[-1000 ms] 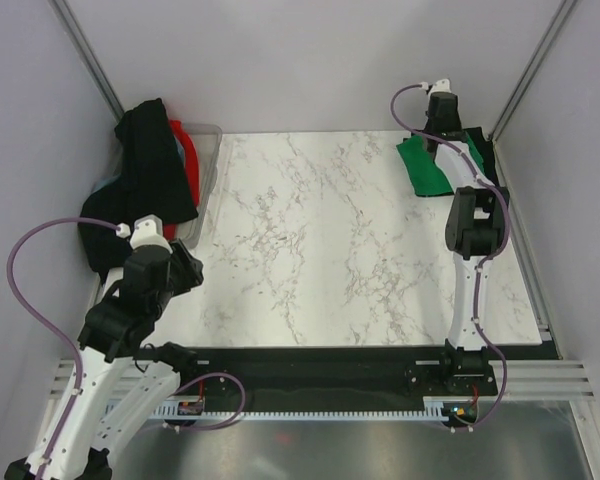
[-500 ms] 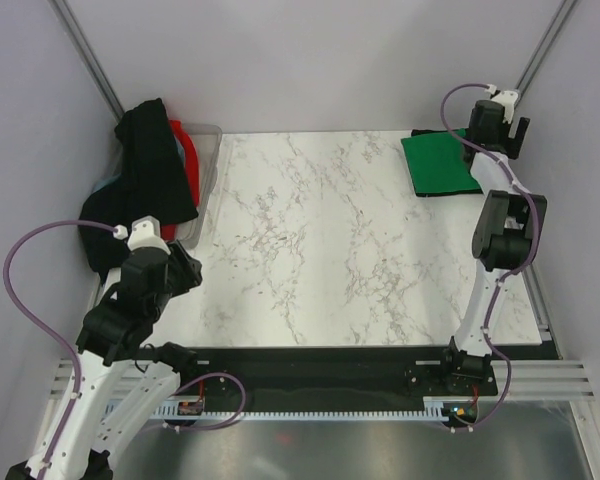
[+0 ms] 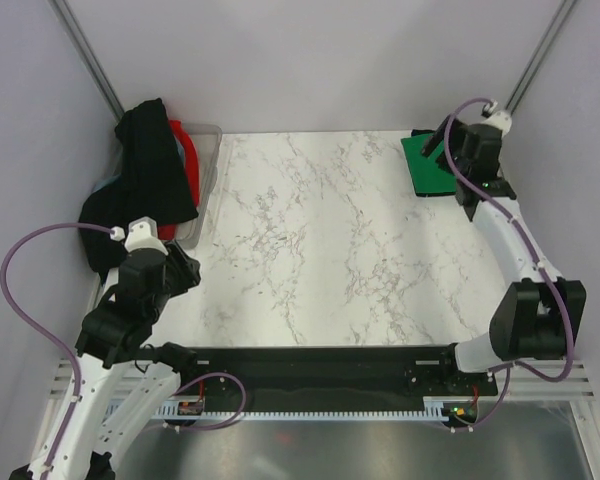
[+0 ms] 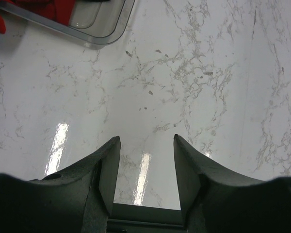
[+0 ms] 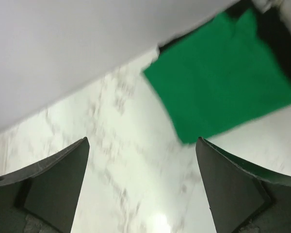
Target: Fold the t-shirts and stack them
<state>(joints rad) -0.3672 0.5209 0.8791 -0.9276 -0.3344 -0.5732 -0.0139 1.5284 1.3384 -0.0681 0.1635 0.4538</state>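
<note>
Top external view: green shirt point(image 3: 432, 165) lies folded upper right, black shirts point(image 3: 150, 165) heaped upper left. Both left pincer point(image 4: 146, 141) and right pincer point(image 5: 141, 143) gape empty; the right, close by, could snag that fold.

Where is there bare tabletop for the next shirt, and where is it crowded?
The marble middle of the table, from the tub across to the green shirt, is bare. Crowded: the far left, with black shirts and a red shirt heaped over the tub, and the far right corner.

Top overhead; wrists low over table point(image 3: 310, 230); right shares green t-shirt point(image 3: 432, 167).
</note>
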